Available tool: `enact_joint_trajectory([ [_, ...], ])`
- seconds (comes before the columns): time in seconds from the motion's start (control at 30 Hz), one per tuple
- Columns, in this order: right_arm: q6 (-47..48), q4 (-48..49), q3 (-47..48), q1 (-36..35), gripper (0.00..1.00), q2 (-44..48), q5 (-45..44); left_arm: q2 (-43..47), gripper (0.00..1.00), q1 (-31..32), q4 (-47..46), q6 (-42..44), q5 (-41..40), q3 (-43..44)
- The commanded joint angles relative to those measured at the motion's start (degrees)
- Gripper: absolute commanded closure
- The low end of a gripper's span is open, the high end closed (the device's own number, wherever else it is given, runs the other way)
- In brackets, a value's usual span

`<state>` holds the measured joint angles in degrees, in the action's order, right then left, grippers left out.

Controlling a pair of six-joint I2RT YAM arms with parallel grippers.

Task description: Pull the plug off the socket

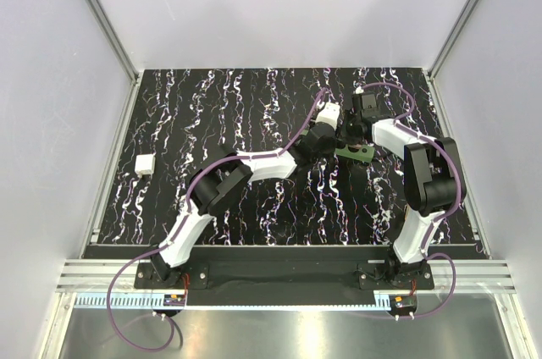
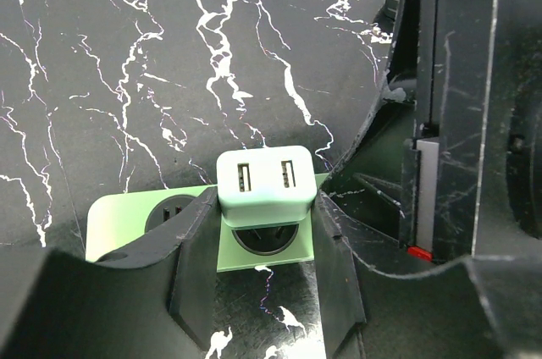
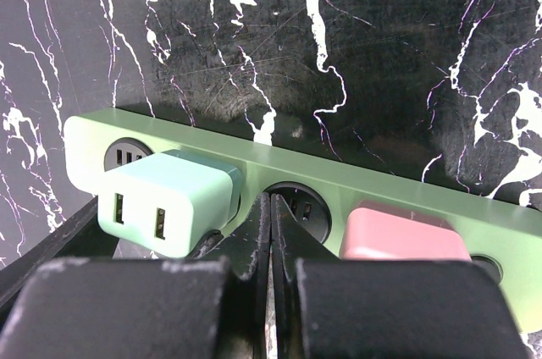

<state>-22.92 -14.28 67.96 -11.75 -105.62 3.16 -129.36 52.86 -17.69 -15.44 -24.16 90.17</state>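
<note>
The counter [image 1: 212, 113] is a glossy black slab veined with white and faint violet streaks, like marble. 3 plain pale grey walls enclose it: a back wall [image 1: 279, 3], a left wall [image 1: 42, 122] and a right wall [image 1: 508, 122]. 2 aluminium posts, 1 on the left [image 1: 100, 13] and 1 on the right [image 1: 461, 13], run up the back corners. A black strip [image 1: 279, 251] borders the near edge of the counter, with a grooved aluminium rail [image 1: 279, 274] and a pale slotted strip [image 1: 271, 300] just beyond it. Nearest the camera lies a brushed metal sheet [image 1: 288, 334]. Light falls evenly from above, leaving a brighter wedge high on the back wall and a soft sheen on the counter.
</note>
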Motion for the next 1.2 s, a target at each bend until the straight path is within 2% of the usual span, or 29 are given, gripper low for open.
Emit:
enact_joint_trajectory([
  [0.0,1.21,-4.96,0.06,-0.29,1.00,-2.66,-1.23,7.54,1.00,0.31,-14.03,1.99,1.04,5.10],
  [0.17,1.29,-4.96,0.24,-0.47,1.00,-3.80,-0.61,7.72,1.00,0.31,-18.95,2.70,2.90,6.51],
  [0.37,1.30,-4.96,0.68,-0.56,1.00,-5.03,-0.26,8.42,1.00,0.31,-17.38,-2.65,-8.77,9.58],
  [0.53,1.47,-5.05,0.77,-0.73,1.00,-5.38,-0.70,8.34,1.00,-0.21,-13.95,-10.04,-12.14,11.78],
  [0.63,1.30,-5.05,0.59,-0.73,1.00,-5.21,-1.13,8.33,1.00,-1.44,-11.41,-14.41,-11.34,12.22],
  [0.73,1.38,-5.05,0.41,-0.73,1.00,-4.86,-1.31,10.18,1.00,-2.93,-13.76,-19.79,-10.12,7.84],
  [0.87,1.73,-5.05,0.59,-0.73,1.00,-5.29,-0.70,9.92,1.00,-5.05,-16.93,-20.94,0.58,7.13],
  [0.97,2.17,-5.14,0.68,-0.73,1.00,-5.30,0.09,8.78,1.00,-5.31,-19.14,-16.13,8.31,9.65],
  [1.07,2.26,-5.14,0.68,-0.73,1.00,-5.30,0.36,8.33,1.00,-4.44,-19.48,-9.28,12.02,10.55],
  [1.17,2.26,-5.14,0.68,-0.64,1.00,-5.38,0.53,8.51,1.00,-1.98,-19.48,0.03,9.59,10.38],
])
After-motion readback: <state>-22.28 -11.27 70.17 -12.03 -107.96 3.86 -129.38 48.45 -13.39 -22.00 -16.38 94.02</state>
